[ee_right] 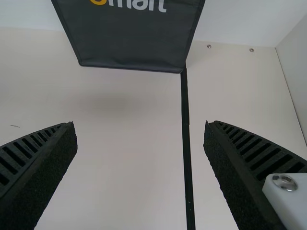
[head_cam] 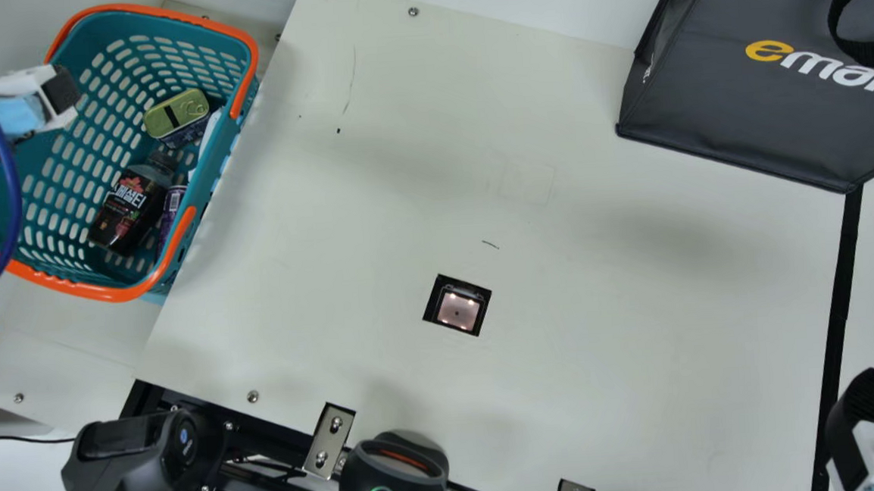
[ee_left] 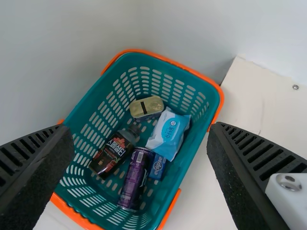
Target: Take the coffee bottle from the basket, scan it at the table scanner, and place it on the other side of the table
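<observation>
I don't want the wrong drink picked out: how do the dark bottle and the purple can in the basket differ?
The dark bottle narrows to a neck; the purple can is straight-sided. The dark bottle has a black label with red and white print, while the purple can is mostly purple. Both sit side by side in the basket.

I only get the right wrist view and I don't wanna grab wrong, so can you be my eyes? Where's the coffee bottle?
Observer: The coffee bottle is lying in the teal basket, next to a purple can.
Operator: Ooh! Is the left hand open or squeezed shut?
Observer: The left hand is open, with its two fingers wide apart.
Operator: And the scanner, is it lit up?
Observer: Yep, the scanner in the table has little lights glowing in its window.
</observation>
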